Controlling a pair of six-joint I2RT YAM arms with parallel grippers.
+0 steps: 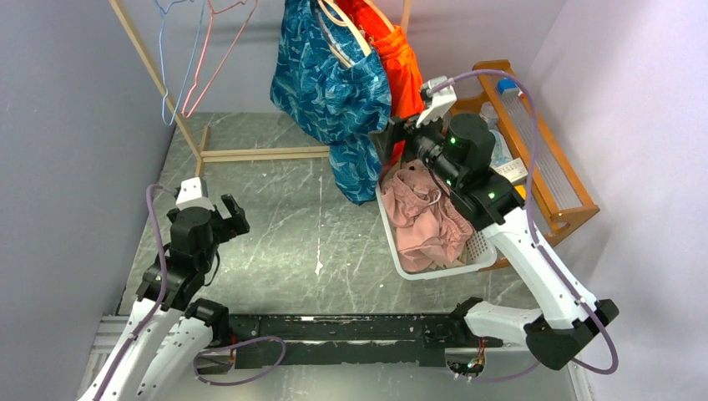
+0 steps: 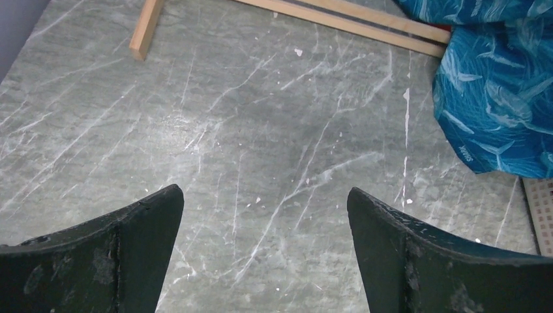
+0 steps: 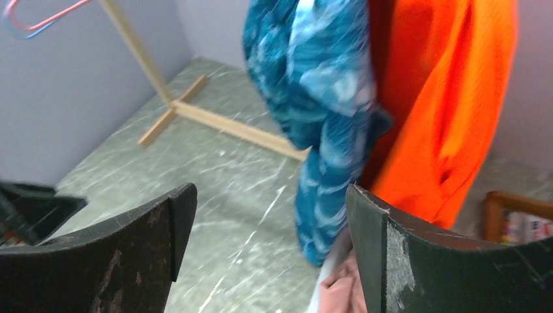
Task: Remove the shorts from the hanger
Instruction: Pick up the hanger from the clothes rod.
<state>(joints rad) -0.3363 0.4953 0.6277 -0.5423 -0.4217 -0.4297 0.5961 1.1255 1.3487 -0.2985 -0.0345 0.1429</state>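
R gripper (image 3: 270,195) wide, empty, nr blue shorts (image 3: 326,98); L gripper (image 2: 264,195) wide, empty. Risk: snags orange shorts (image 3: 443,104) too, tips rack (image 3: 222,127).

Overhead and both wrist views share blue shorts (image 1: 334,92).

The blue shorts (image 1: 334,83) are soft matt cloth, the rack (image 1: 263,154) bare wood, the table (image 1: 275,234) scuffed stone-look.
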